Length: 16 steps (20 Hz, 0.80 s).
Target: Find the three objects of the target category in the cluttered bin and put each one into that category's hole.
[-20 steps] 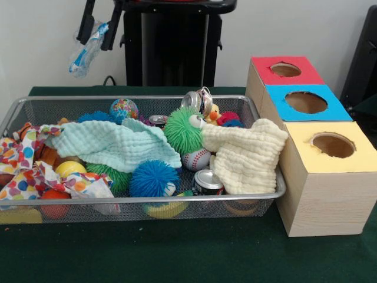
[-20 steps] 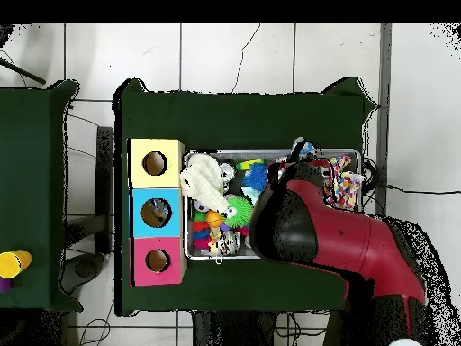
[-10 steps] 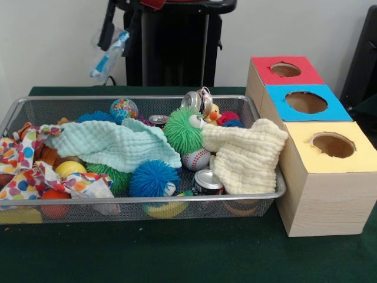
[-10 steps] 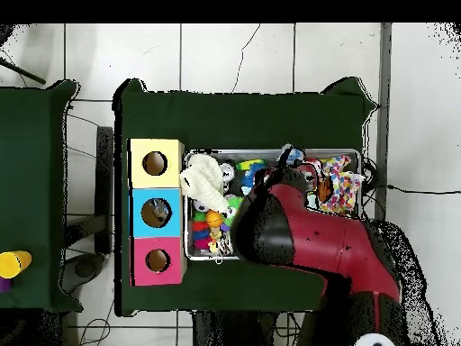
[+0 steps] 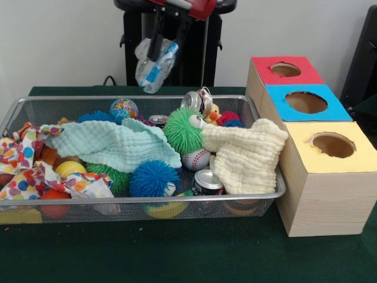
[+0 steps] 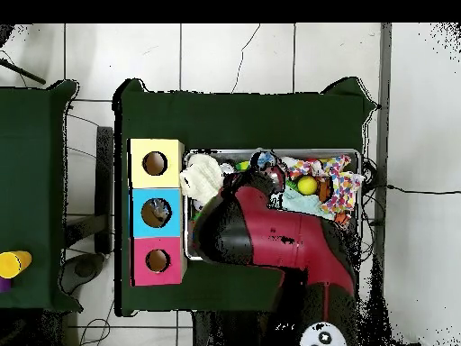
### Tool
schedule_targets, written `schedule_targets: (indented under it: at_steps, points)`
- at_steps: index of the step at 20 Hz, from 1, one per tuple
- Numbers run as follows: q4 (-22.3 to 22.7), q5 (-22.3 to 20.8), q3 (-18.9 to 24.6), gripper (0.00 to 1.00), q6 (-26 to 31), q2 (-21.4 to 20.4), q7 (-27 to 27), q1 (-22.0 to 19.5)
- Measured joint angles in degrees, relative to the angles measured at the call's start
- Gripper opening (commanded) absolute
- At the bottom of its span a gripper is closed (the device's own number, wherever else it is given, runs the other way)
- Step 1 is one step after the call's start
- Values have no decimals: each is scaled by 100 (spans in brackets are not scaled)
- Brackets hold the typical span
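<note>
Front view: gripper (image 5: 160, 44) clamped on a crushed bottle (image 5: 152, 63), now carried from the bin's (image 5: 177, 199) left end to mid-air above its middle, nearer the boxes (image 5: 306, 106). Transport under way, likely; drop into a hole outstanding.

On my feed: a clear, blue-tinted bottle (image 5: 154, 63); silver mesh bin (image 5: 141, 200); mint cloth (image 5: 112, 144); red, blue, yellow box tops (image 5: 306, 101).
</note>
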Motion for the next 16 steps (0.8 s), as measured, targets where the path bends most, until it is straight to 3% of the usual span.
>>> schedule_targets:
  at_steps: [10, 16]
  points:
    - [-92, 266, -435, 0, 13, 172, 0, 602]
    - [-444, 546, -845, 0, 292, 316, 0, 1070]
